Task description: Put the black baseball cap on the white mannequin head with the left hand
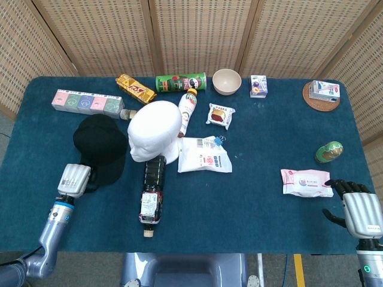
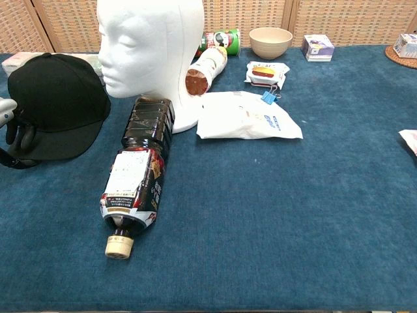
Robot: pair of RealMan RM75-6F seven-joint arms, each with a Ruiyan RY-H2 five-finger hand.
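Note:
The black baseball cap (image 1: 100, 146) lies on the blue table, left of the white mannequin head (image 1: 154, 133), which faces left. My left hand (image 1: 75, 179) is at the cap's brim on its near left side. At the chest view's left edge, the dark fingers (image 2: 21, 135) of that hand (image 2: 14, 134) curl over the edge of the cap (image 2: 58, 104). Whether they pinch the brim is hidden. The mannequin head (image 2: 150, 45) stands upright, bare. My right hand (image 1: 361, 212) hovers over the near right table edge, fingers spread, holding nothing.
A dark drink bottle (image 2: 140, 169) lies in front of the mannequin, cap toward me. A white pouch (image 1: 204, 155), a second bottle (image 1: 187, 110), a green can (image 1: 180, 82), a bowl (image 1: 227, 81) and snack packs sit behind. A pink packet (image 1: 306, 182) lies by my right hand.

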